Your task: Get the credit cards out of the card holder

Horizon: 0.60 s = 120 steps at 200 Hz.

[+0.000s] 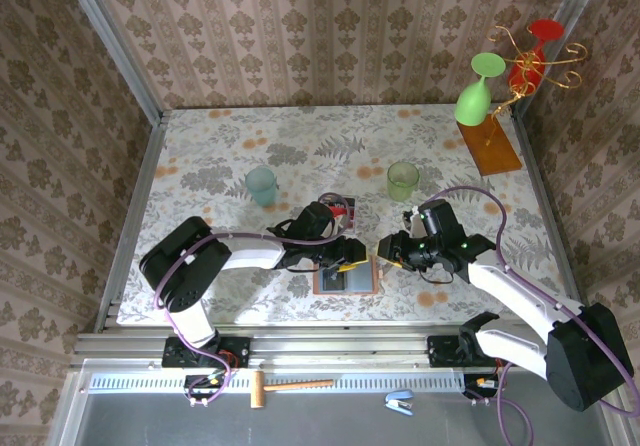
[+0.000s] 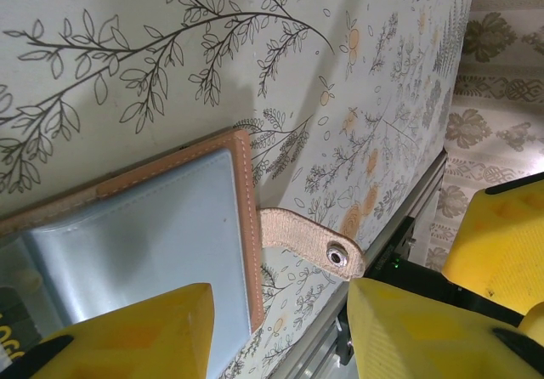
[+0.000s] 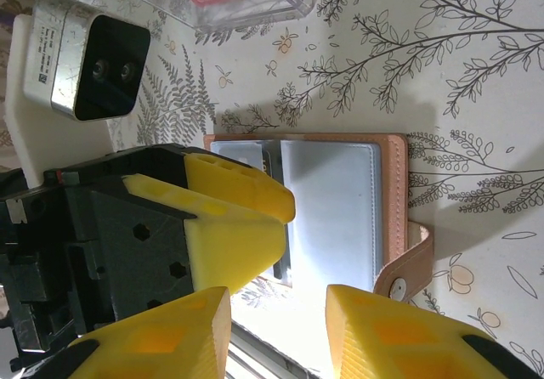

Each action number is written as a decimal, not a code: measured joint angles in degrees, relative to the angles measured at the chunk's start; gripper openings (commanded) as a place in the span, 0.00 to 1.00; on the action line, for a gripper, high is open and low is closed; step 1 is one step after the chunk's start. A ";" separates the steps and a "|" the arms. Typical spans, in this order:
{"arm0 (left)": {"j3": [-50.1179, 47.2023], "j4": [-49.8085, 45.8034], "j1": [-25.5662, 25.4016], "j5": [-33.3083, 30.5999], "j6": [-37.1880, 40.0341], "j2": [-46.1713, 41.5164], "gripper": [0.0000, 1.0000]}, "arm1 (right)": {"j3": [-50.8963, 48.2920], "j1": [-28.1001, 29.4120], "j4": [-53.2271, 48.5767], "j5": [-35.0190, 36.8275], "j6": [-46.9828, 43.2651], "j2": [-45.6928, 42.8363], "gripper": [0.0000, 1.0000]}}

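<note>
Yellow fingers (image 2: pixel 127 336) of our left gripper (image 2: pixel 280 311) stand parted over the open card holder (image 2: pixel 153 226).
We see one left finger over the holder's grey-blue pocket and its snap strap (image 2: pixel 297 234) just ahead of the gap, nothing clasped. Our right gripper (image 3: pixel 279 302) hangs near the holder's strap edge, fingers parted and empty. A clear box (image 3: pixel 178 5) with red contents lies just beyond the left gripper.

The wallet (image 1: pixel 346 280) is hemmed in: left gripper (image 1: pixel 348 259) over its 11 o'clock corner, right gripper (image 1: pixel 384 257) at 2, with only a narrow gap between them. A clear box (image 1: pixel 340 209) stands just beyond at 12, a blue cup (image 1: pixel 262 186) at 10, a green cup (image 1: pixel 403 180) at 1. The table (image 1: pixel 200 146) ends close at 6 — its open stretch lies past the cups, toward 12.
</note>
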 measured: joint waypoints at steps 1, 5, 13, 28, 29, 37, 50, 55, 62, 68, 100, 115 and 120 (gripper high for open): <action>0.00 0.00 0.00 0.00 -0.02 0.00 0.46 | 0.00 0.00 0.02 0.00 0.11 0.00 0.35; -0.07 0.13 0.02 0.00 -0.02 -0.02 0.46 | 0.00 0.00 0.11 -0.02 0.15 0.02 0.35; -0.20 0.26 0.02 0.00 -0.02 -0.04 0.46 | 0.00 0.00 0.31 -0.04 0.35 0.11 0.35; -0.81 0.48 0.07 -0.02 -0.15 -0.28 0.46 | 0.00 0.00 0.57 -0.24 0.55 0.33 0.35; -0.85 0.48 0.07 -0.02 -0.15 -0.28 0.46 | 0.00 0.00 0.59 -0.28 0.57 0.37 0.35; -1.31 0.57 0.07 -0.02 -0.17 -0.57 0.46 | 0.00 0.00 0.81 -0.42 0.61 0.59 0.35; -1.92 0.63 0.07 -0.02 -0.17 -1.14 0.46 | 0.00 0.00 1.25 -0.63 0.79 0.96 0.35; -2.12 0.66 0.07 -0.02 -0.17 -1.31 0.46 | 0.00 0.02 1.38 -0.72 0.81 1.11 0.35; -2.45 0.79 0.11 -0.02 -0.20 -1.60 0.46 | 0.00 0.15 1.57 -0.85 0.94 1.31 0.35; -2.75 1.01 0.20 -0.02 -0.17 -1.86 0.46 | 0.00 0.24 1.68 -0.90 1.05 1.51 0.35; -4.28 1.64 0.81 -0.07 -0.20 -2.93 0.46 | 0.00 1.11 2.91 -1.09 1.88 2.97 0.35; -5.14 1.90 1.03 -0.09 -0.20 -3.56 0.46 | 0.00 1.68 3.39 -1.11 2.01 4.00 0.34; -5.44 1.95 1.14 -0.09 -0.20 -3.85 0.46 | 0.02 1.95 3.48 -1.11 2.05 4.37 0.34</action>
